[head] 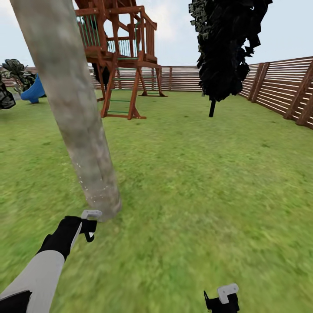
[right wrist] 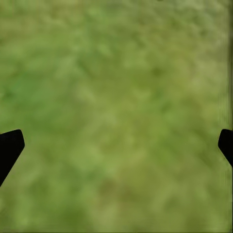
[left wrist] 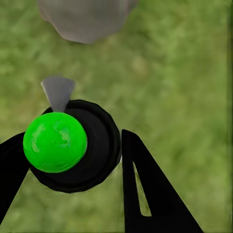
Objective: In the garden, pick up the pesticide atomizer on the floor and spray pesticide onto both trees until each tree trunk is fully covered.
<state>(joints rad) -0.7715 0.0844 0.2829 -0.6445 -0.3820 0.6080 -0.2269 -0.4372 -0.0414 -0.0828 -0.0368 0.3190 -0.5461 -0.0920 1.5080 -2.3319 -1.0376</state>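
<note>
A thick pale grey-brown tree trunk (head: 71, 104) leans up from the lawn at the left, with faint white specks low on it. My left gripper (head: 88, 228) hangs just in front of the trunk's base (left wrist: 85, 19), shut on the pesticide atomizer (left wrist: 73, 148). The atomizer is a dark round bottle with a bright green top and a grey nozzle (left wrist: 58, 92) that points at the trunk. My right gripper (head: 221, 300) is low at the bottom edge over grass, open, with its fingertips (right wrist: 10, 145) far apart and nothing between them.
A wooden play tower (head: 124, 56) with a blue slide (head: 34, 91) stands behind the trunk. A black cone-shaped tree (head: 226, 48) is at the back right. A brown slat fence (head: 282, 89) runs along the back and right. Open lawn (head: 195, 174) lies ahead.
</note>
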